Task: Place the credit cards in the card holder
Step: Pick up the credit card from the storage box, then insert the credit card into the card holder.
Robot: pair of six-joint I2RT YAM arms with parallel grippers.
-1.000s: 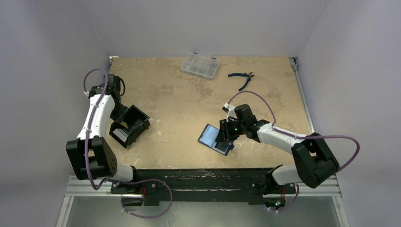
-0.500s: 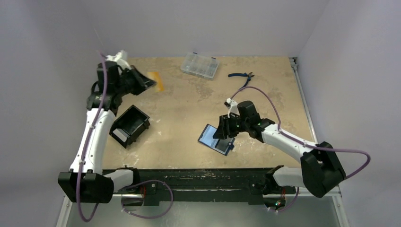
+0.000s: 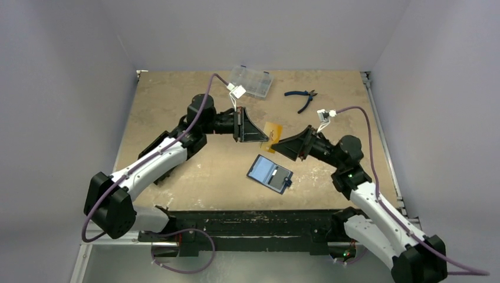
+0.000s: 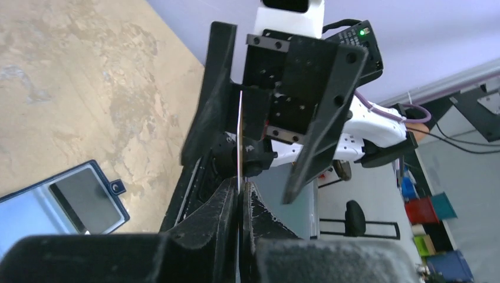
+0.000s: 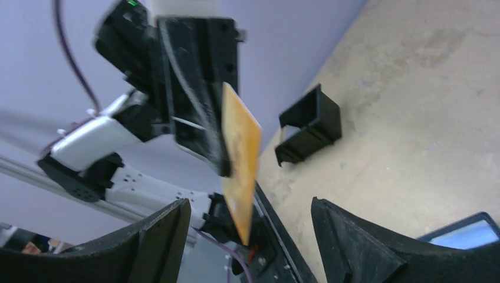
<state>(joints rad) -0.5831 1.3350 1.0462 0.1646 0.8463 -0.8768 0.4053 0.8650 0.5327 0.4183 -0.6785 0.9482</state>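
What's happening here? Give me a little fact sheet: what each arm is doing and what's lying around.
left gripper: shut on an orange card, held up in the air
right gripper: open, pointed at the card
card holder: lying open on the table, untouched
other things: clear case, pliers, black box

Between the right claw's (image 5: 249, 207) spread fingers the credit card (image 5: 242, 147) is motion-blurred, its print unreadable. Clamped in the left claw (image 4: 240, 194), it shows edge-on only, faces hidden. Beside the right claw, the card holder (image 5: 477, 229) is cut off by the picture's corner.
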